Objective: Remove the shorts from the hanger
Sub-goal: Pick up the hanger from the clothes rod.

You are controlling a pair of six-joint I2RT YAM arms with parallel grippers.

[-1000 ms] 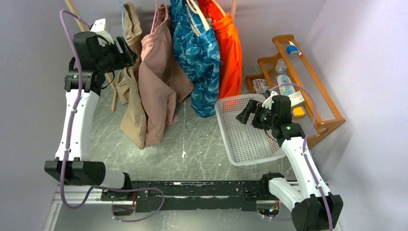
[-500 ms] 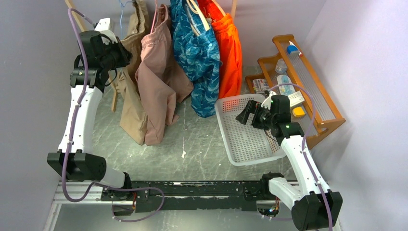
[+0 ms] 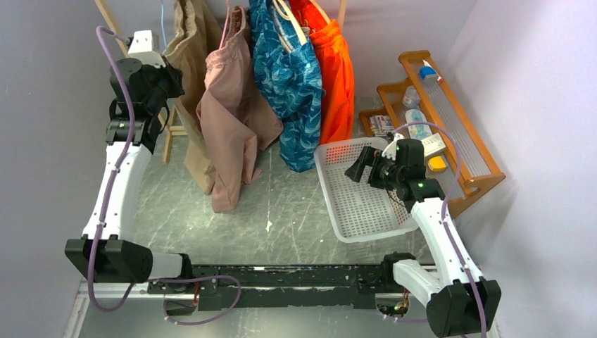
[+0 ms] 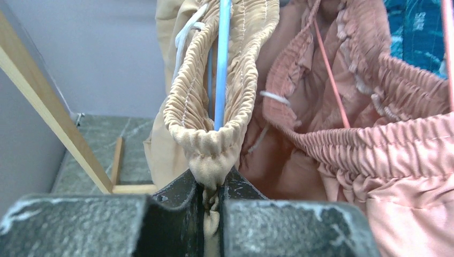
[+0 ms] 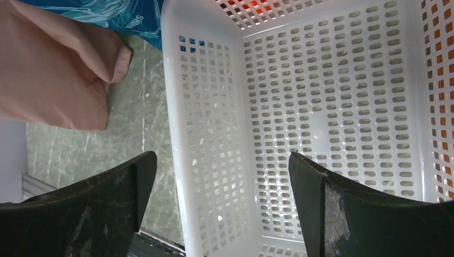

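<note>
Several pairs of shorts hang in a row at the back: tan-beige shorts [image 3: 189,63], dusty pink shorts [image 3: 232,113], blue patterned shorts [image 3: 290,77] and orange shorts [image 3: 336,77]. My left gripper [image 3: 171,79] is shut on the gathered waistband of the tan-beige shorts [image 4: 214,144], pinched between its fingers [image 4: 182,195]. A thin blue hanger wire [image 4: 221,64] runs down inside that waistband. The pink shorts [image 4: 375,155] hang just to the right on a pink hanger [image 4: 330,75]. My right gripper [image 3: 360,163] is open over the white basket [image 3: 352,204], nothing between its fingers [image 5: 131,184].
A wooden rack leg [image 4: 53,112] slants down left of the tan shorts. The white perforated basket [image 5: 209,139] lies on the grey marbled table. A wooden shelf [image 3: 450,120] with small bottles and boxes stands at the right by the wall.
My left gripper has shut on the tan shorts' waistband and pulled it up and left. The tan shorts' hem has lifted higher off the table. The right arm has stayed put.
</note>
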